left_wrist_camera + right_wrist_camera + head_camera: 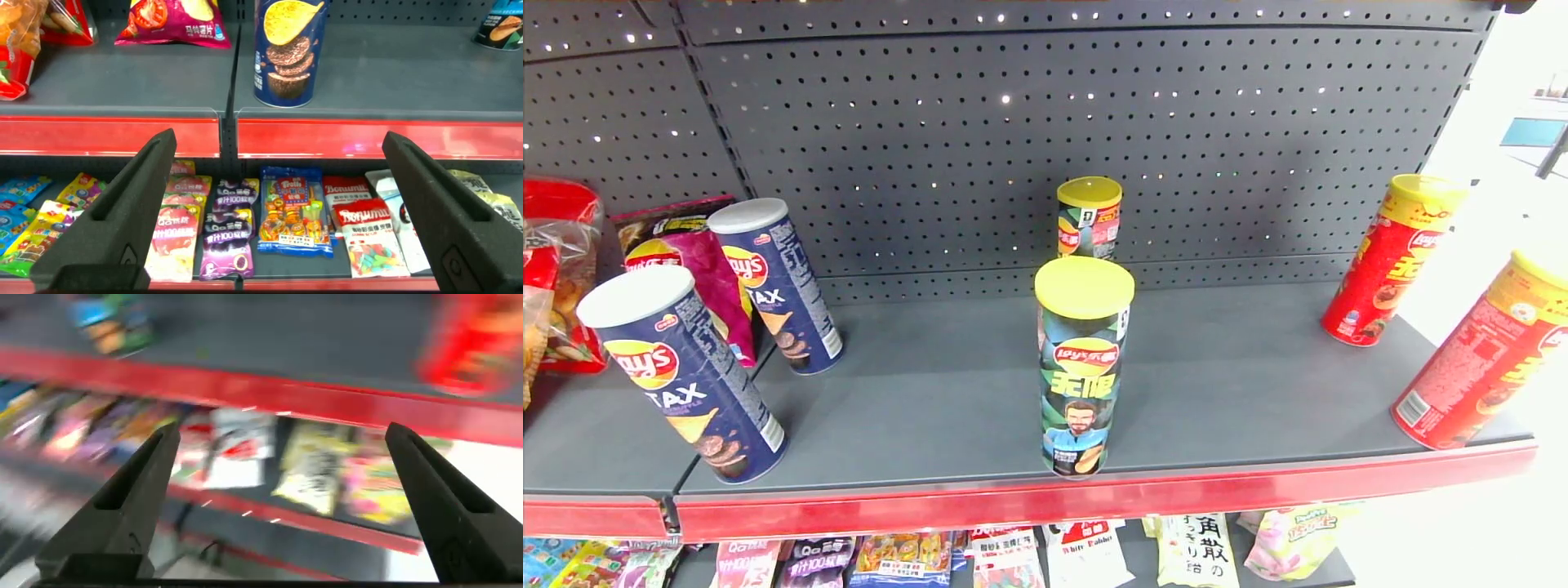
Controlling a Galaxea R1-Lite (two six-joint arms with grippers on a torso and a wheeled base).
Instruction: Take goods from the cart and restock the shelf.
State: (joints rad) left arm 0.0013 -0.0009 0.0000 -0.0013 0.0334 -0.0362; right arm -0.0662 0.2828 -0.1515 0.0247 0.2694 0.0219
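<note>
On the grey shelf (pixel 947 392) stand several crisp cans. A green can with a yellow lid (pixel 1082 367) is at the front middle, and a second one (pixel 1089 217) stands behind it. Two dark blue cans (pixel 682 371) (pixel 776 282) stand at the left; one of them (pixel 286 51) is also seen in the left wrist view. Two red cans (pixel 1392 257) (pixel 1486 351) stand at the right. My left gripper (pixel 274 216) is open and empty below the shelf's red edge (pixel 343 137). My right gripper (pixel 278 506) is open and empty before the lower shelf, with a red can (pixel 478 343) blurred above.
Snack bags (pixel 686 245) lean at the shelf's left end. The lower shelf holds rows of candy packets (pixel 286 220) and bags (pixel 1086 551). A perforated back panel (pixel 1045 139) closes the shelf behind. Bare shelf floor lies between the blue, green and red cans.
</note>
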